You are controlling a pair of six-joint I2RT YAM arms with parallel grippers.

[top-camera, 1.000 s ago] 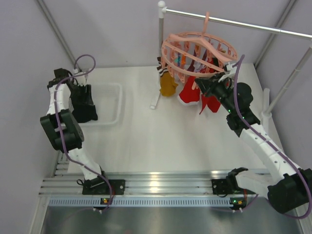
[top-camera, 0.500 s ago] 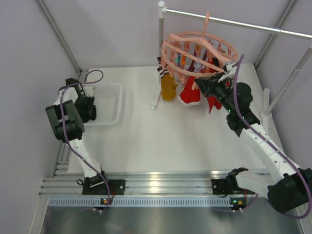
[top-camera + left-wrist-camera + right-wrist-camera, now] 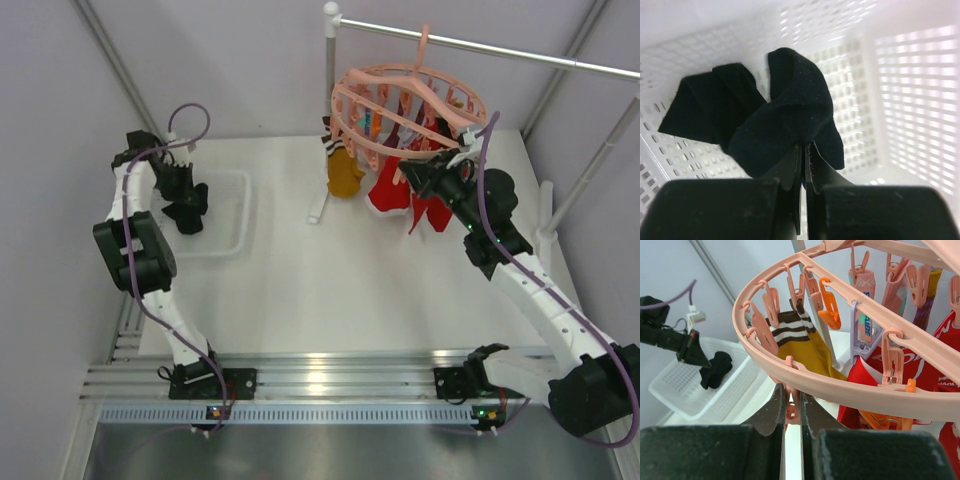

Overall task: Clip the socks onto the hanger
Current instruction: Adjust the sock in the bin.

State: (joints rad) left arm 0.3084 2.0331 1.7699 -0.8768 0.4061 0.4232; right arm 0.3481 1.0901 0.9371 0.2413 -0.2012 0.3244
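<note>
My left gripper (image 3: pixel 804 148) is shut on a black sock (image 3: pixel 782 112), which bunches in front of the fingers over the white mesh basket (image 3: pixel 910 90). From above, that gripper (image 3: pixel 186 207) hangs over the basket's left part. The salmon-pink hanger (image 3: pixel 341 121) hangs from the rail at the back right. On its clips hang a mustard sock (image 3: pixel 345 175) and red socks (image 3: pixel 389 196). My right gripper (image 3: pixel 792 396) is shut on a pink clip (image 3: pixel 794 412) under the hanger's ring (image 3: pixel 840 385). The right wrist view also shows the black sock (image 3: pixel 715 371).
The white basket (image 3: pixel 232 215) sits at the table's back left. A white stand post (image 3: pixel 330 110) and a metal rail (image 3: pixel 500 48) carry the hanger. Grey walls close in left, right and behind. Orange and purple clips (image 3: pixel 826 310) dangle from the ring.
The left gripper dipped into the basket and closed on the black sock. The right arm has held still on the clip.
</note>
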